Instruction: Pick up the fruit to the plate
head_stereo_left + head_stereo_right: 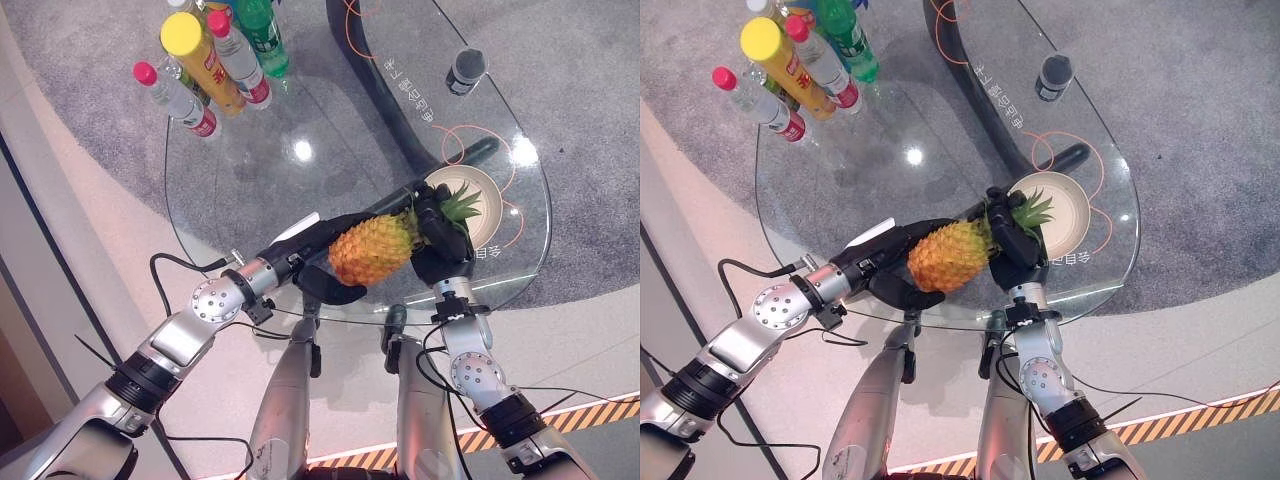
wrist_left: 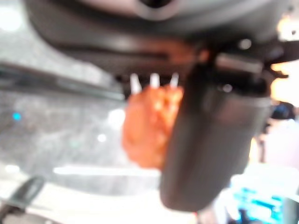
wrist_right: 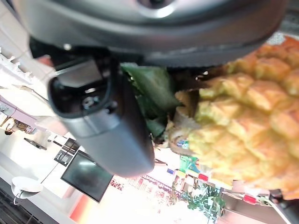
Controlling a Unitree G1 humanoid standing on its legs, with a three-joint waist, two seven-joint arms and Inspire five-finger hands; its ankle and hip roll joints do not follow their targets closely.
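An orange-yellow pineapple (image 1: 372, 246) with a green leafy crown (image 1: 460, 206) is held above the near edge of the round glass table (image 1: 250, 180). My left hand (image 1: 318, 240) cups its body from the left, fingers spread nearly open along it. My right hand (image 1: 440, 238) grips its crown end, fingers curled round the top. The cream plate (image 1: 488, 212) lies on the glass just beyond the crown, at the table's right. In the right wrist view the pineapple (image 3: 243, 135) fills the space beside my thumb (image 3: 107, 121); in the left wrist view the pineapple (image 2: 147, 126) sits behind my thumb (image 2: 210, 140).
Several bottles (image 1: 215, 60) stand clustered at the table's far left. A dark can (image 1: 465, 70) stands at the far right. A black curved table base (image 1: 400, 100) runs under the glass. Grey carpet surrounds the table; a hazard-striped strip (image 1: 560, 420) marks the floor near me.
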